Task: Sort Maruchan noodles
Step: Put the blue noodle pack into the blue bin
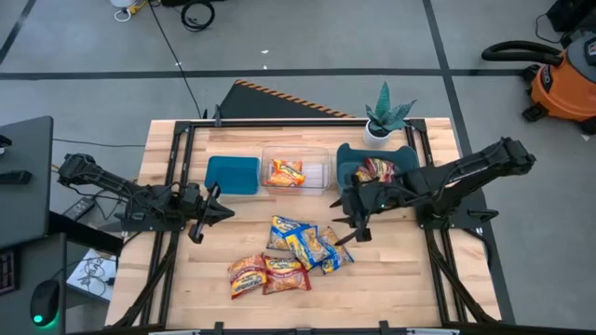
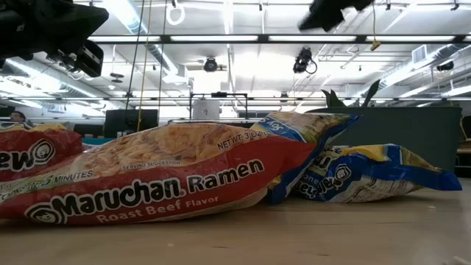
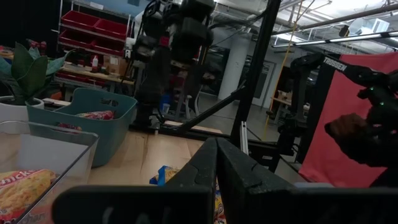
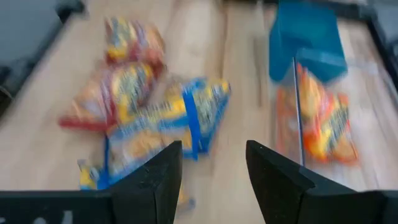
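Several Maruchan noodle packets lie flat on the wooden table near its front edge: blue-and-yellow ones (image 1: pixel 305 244) and red and orange ones (image 1: pixel 265 274). In the low view a red Roast Beef packet (image 2: pixel 162 184) lies in front of the blue ones (image 2: pixel 368 173). One orange packet (image 1: pixel 287 172) lies in the clear bin (image 1: pixel 321 172), and two red ones (image 1: pixel 377 169) in the teal bin (image 1: pixel 346 163). My right gripper (image 1: pixel 358 226) hangs open above the table between the teal bin and the blue packets, with nothing between its fingers (image 4: pixel 273 177). My left gripper (image 1: pixel 200 221) waits shut at the table's left, holding nothing.
A flat teal lid or tray (image 1: pixel 231 174) lies left of the clear bin. A potted plant (image 1: pixel 384 116) stands at the far edge behind the teal bin. Bare wood lies between the bins and the packets. The table's metal frame rails run along both sides.
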